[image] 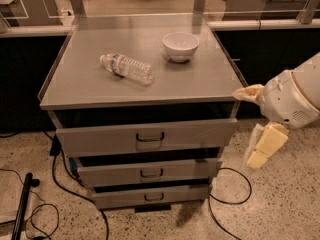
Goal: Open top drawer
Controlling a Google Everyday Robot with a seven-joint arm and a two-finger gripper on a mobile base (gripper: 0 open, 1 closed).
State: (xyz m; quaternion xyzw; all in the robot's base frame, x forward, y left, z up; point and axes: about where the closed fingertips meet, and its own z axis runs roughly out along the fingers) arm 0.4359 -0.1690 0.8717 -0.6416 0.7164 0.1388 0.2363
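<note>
The top drawer (100, 139) is the widest grey front of three, just under the cabinet top. Its small dark loop handle (150, 137) sits at the centre. A dark gap shows above the front, and the front stands a little forward of the top's edge. My gripper (263, 147), cream coloured, hangs below the white rounded arm housing (292, 100) at the cabinet's right side, level with the top drawer. It is apart from the drawer and well to the right of the handle.
A clear plastic bottle (126, 68) lies on the cabinet top (80, 84), with a white bowl (180, 46) behind it. Two narrower drawers (110, 175) sit below. Black cables (235, 194) lie on the speckled floor on both sides. Dark benches stand behind.
</note>
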